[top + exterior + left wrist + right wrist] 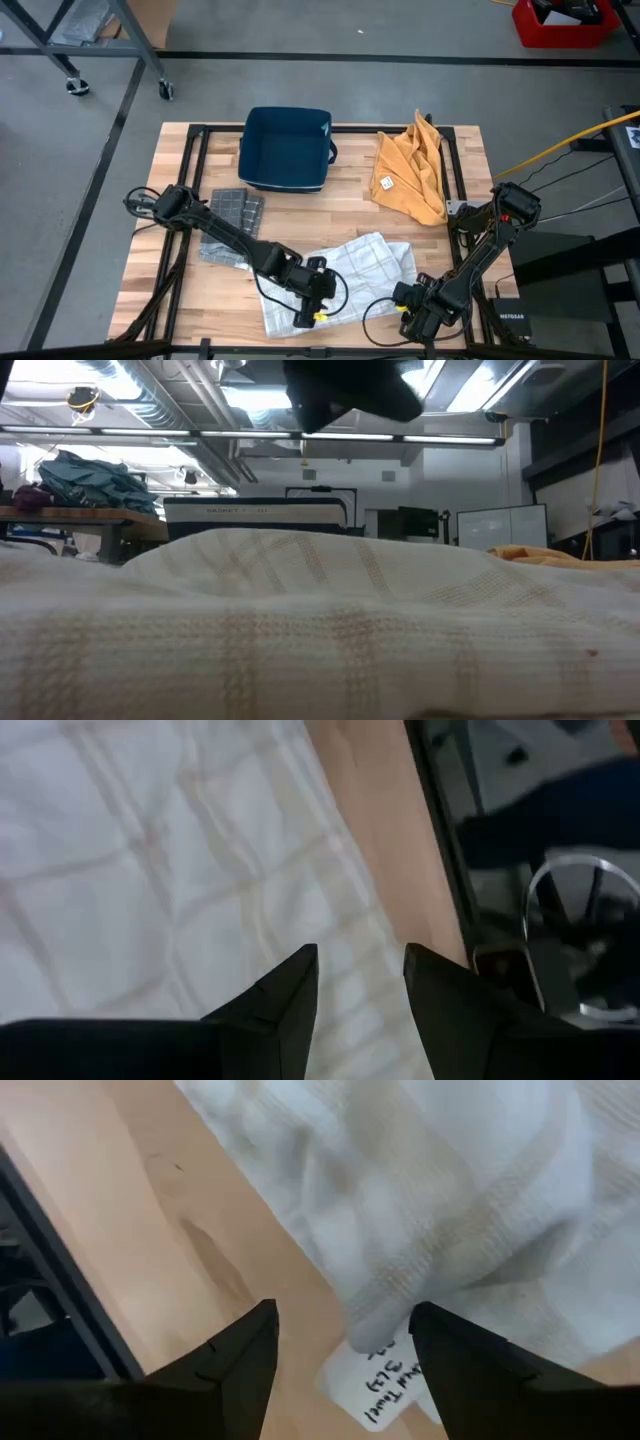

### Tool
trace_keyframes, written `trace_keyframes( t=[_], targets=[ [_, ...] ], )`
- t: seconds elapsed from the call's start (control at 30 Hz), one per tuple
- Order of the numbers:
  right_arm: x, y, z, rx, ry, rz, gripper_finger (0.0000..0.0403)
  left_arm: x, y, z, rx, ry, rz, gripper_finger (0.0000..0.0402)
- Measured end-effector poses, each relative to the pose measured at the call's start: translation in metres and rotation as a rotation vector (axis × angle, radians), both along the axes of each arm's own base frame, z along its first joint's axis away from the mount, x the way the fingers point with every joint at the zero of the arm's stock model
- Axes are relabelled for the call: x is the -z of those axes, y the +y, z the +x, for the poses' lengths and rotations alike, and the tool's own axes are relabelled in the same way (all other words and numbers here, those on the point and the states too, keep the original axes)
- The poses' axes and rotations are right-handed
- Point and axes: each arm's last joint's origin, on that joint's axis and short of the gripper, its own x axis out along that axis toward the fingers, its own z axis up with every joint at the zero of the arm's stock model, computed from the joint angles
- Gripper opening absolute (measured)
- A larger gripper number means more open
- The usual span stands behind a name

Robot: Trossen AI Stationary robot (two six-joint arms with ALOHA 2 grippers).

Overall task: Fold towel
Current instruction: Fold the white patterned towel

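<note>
Towel [345,275]: light, limp, crumpled; best pinched at edges | left gripper [360,982] released above its hem | right gripper [345,1342] released over tagged corner

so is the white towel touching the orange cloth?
Apart. The high view shows bare table between the white towel, near the front edge, and the orange cloth at the back right.

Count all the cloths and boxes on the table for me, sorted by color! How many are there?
White checked towel: 1
Orange cloth: 1
Grey cloth: 1
Blue bin: 1
Total: 4
</note>
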Motion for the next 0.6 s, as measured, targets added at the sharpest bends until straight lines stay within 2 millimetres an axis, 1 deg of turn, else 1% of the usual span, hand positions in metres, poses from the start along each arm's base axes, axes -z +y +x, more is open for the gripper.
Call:
trace_keyframes(
  t=[0.13,0.2,0.3,0.4,0.5,0.6],
  targets=[
    [-0.008,0.001,0.001,0.000,0.002,-0.024,0.0230,0.001,0.002,-0.001,-0.084,0.027,-0.018,0.0143],
    [-0.018,0.002,0.003,-0.001,-0.020,-0.054,0.0230,0.001,0.004,0.000,-0.122,0.021,-0.008,0.0143],
    [-0.038,0.004,0.007,-0.029,-0.051,-0.117,0.0230,0.001,0.009,0.003,-0.160,-0.009,0.040,0.0143],
    [-0.060,0.000,0.007,-0.026,-0.072,-0.258,0.0230,0.001,0.017,0.006,-0.209,-0.039,0.102,0.0143],
    [-0.079,-0.009,0.007,-0.020,-0.118,-0.421,0.0230,0.000,0.029,0.011,-0.279,-0.062,0.149,0.0143],
    [-0.091,-0.017,0.009,-0.015,-0.166,-0.548,0.0230,0.000,0.041,0.016,-0.320,-0.069,0.159,0.0143]
  ],
)
